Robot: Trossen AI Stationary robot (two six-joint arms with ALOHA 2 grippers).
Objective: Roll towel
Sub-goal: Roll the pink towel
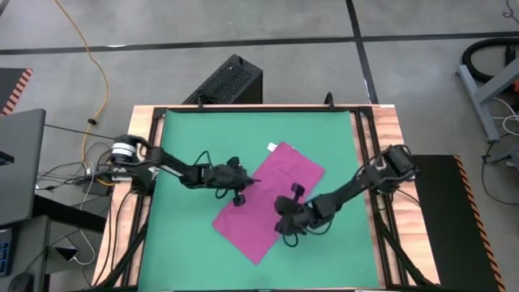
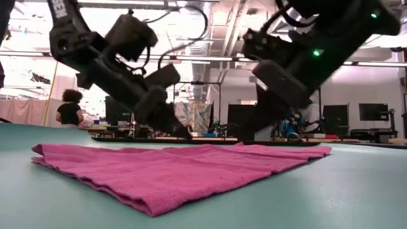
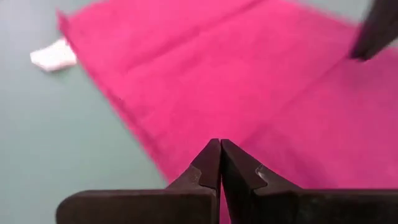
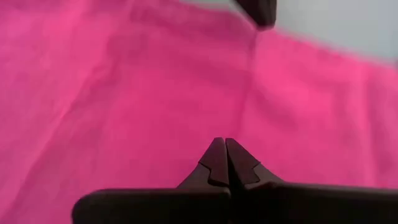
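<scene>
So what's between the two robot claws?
Only the pink towel. In the high view it lies flat on the green mat, stretching from the left gripper to the right gripper, with nothing else there.

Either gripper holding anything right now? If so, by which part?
Nothing is held. The left gripper and right gripper are both shut with no cloth between the fingers, poised over the flat towel.

This is a robotics lab or workshop. Beyond the green mat (image 2: 356, 184), monitors (image 2: 372, 112) sit on benches under exposed ceiling pipes (image 2: 210, 25) and strip lights, and a person (image 2: 68, 107) works in the background. Seen from above, a yellow cable (image 1: 91, 73) snakes across the grey concrete floor (image 1: 203, 24).
</scene>
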